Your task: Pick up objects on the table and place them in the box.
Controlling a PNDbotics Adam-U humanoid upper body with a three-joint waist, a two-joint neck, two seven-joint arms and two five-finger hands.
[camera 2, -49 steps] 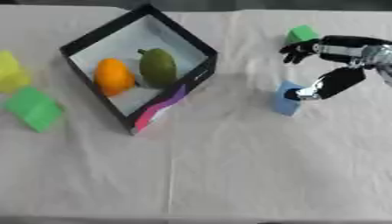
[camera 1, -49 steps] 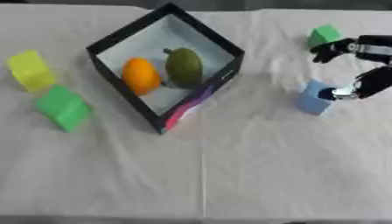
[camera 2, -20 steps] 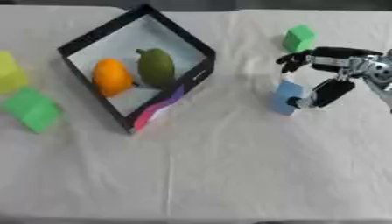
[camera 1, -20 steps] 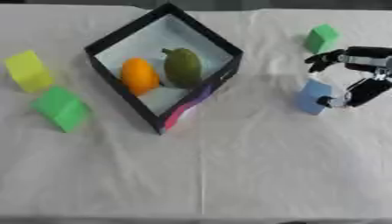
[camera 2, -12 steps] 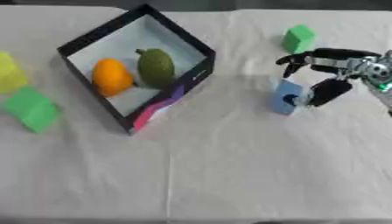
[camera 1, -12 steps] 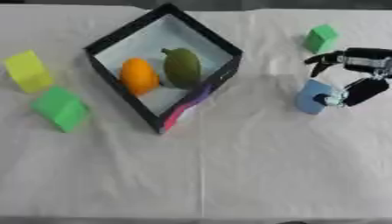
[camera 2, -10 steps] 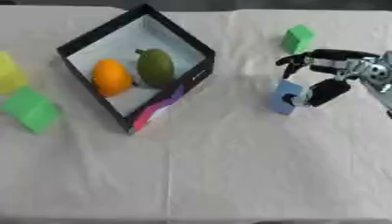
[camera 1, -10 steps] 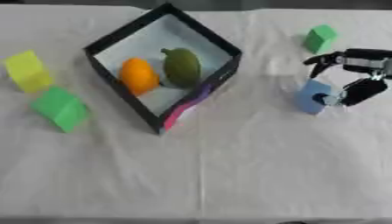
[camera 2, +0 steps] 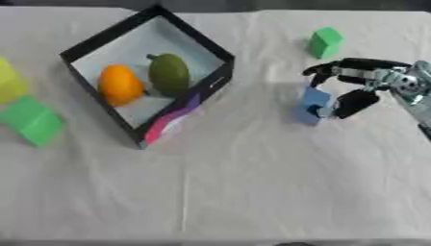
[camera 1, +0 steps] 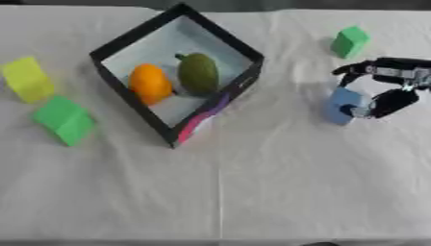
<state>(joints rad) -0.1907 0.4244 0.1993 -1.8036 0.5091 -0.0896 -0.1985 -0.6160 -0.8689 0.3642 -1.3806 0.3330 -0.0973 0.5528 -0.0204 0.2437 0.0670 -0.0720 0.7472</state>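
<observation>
A blue block [camera 2: 312,105] stands on the white cloth at the right. My right hand [camera 2: 374,76] reaches in from the right edge, its fingers arched over the block's far top corner and its thumb [camera 2: 352,103] against the block's right side, curled round it. The block rests on the cloth. The black box [camera 1: 134,36] sits turned like a diamond at upper centre, holding an orange fruit [camera 1: 150,84] and a dark green fruit [camera 1: 198,73]. My left hand shows in neither view.
A small green block [camera 1: 349,42] lies beyond the hand at the upper right. At the left edge lie a yellow block [camera 1: 27,79] and a larger green block [camera 1: 64,119]. White cloth covers the table's front half.
Since 2.5 s ago my right hand has come down and closed round the blue block; over the last second it has barely moved.
</observation>
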